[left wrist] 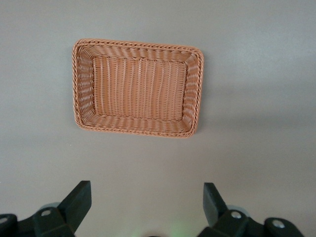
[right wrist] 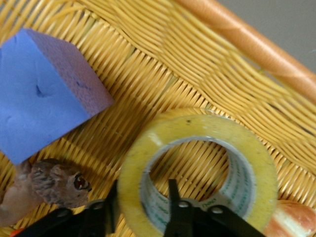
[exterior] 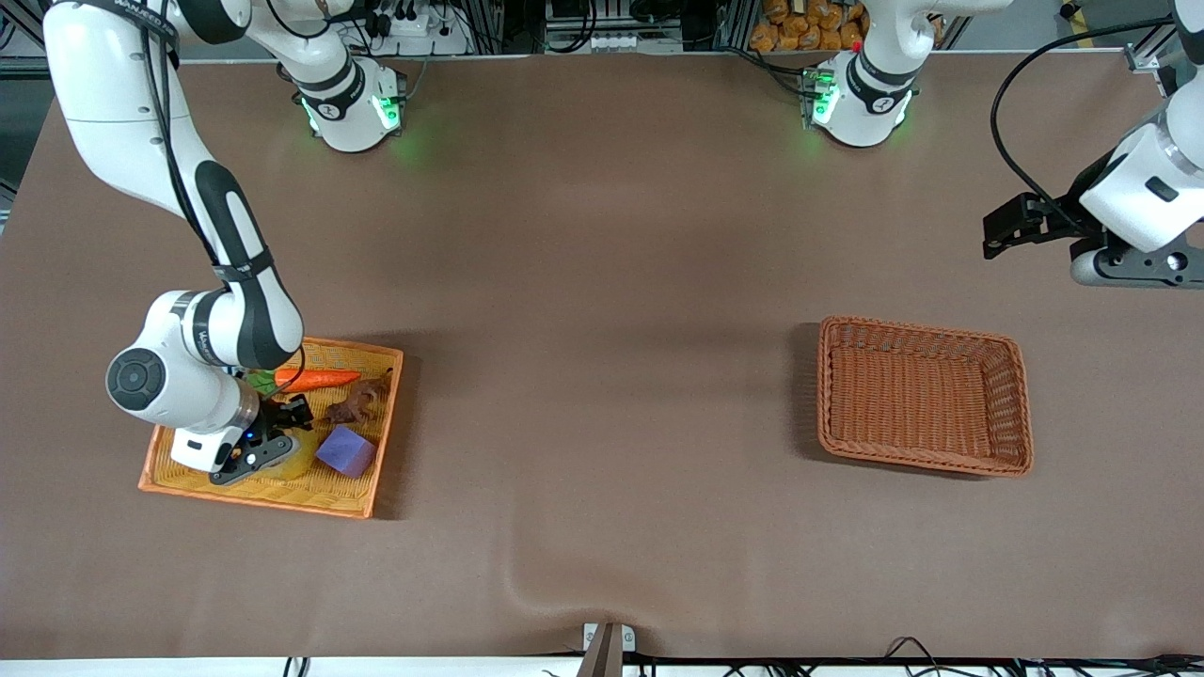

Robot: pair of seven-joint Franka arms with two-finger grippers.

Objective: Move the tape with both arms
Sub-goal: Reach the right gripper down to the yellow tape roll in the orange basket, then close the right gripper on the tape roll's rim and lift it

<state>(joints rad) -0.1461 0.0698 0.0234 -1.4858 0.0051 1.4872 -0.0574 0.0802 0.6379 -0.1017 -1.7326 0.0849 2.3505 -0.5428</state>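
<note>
1. My right hand point(right wrist: 143, 210) is down in the yellow tray point(exterior: 362, 494) at the right arm's end of the bench point(exterior: 602, 329), fingers closing on one wall of the tape point(right wrist: 197, 170), one inside the ring and one outside. The tape lies flat in the tray.
2. Left hand point(left wrist: 145, 210) waits in the air, fingers apart, empty.
3. Risk: the grip will be on a thin wall, off-centre; I judge the roll could swing or slip on lifting.
4. Risk: cube point(right wrist: 44, 94) and brown toy point(right wrist: 52, 185) sit close by; a tilted lift could knock them.
5. Count: one tape, one cube, one brown toy, one carrot point(exterior: 315, 379), one yellow tray, one brown basket point(exterior: 1021, 400), two arms.
</note>
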